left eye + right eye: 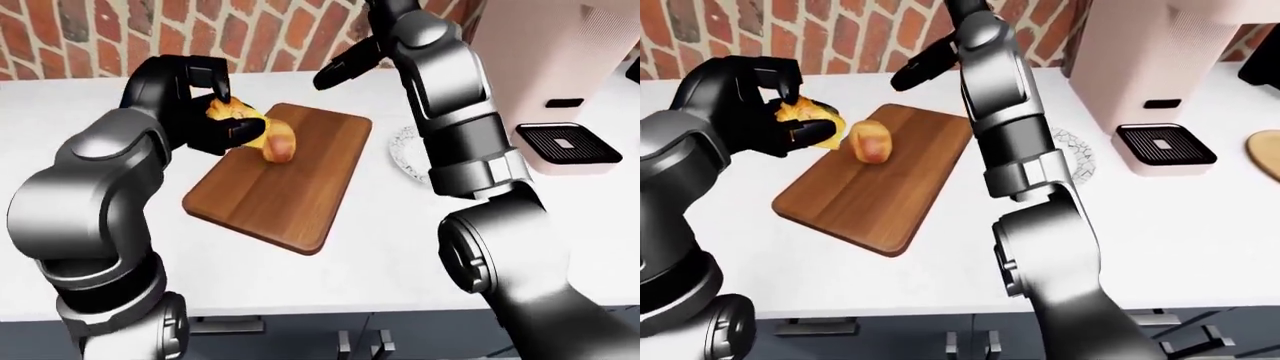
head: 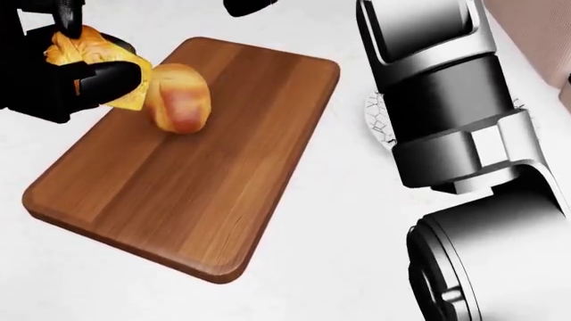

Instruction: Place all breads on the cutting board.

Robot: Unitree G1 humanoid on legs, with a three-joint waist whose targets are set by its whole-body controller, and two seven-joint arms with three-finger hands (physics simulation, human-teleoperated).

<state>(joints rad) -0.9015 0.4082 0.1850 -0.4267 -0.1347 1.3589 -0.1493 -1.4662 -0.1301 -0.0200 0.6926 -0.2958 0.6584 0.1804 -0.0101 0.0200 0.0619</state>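
A wooden cutting board (image 2: 196, 200) lies on the white counter. A golden bread roll (image 2: 179, 107) sits on the board near its upper left part. My left hand (image 2: 85, 63) is shut on a yellow croissant-like bread (image 2: 89, 47) and holds it over the board's left edge, next to the roll. My right hand (image 1: 345, 67) is raised above the board's far end, fingers open and empty; its arm crosses the right side of the views.
A round white patterned plate (image 1: 1075, 150) lies right of the board, partly hidden by my right arm. A pink appliance with a black grille tray (image 1: 1165, 146) stands at the right. A brick wall (image 1: 80, 30) runs along the top. A round wooden edge (image 1: 1265, 150) shows at far right.
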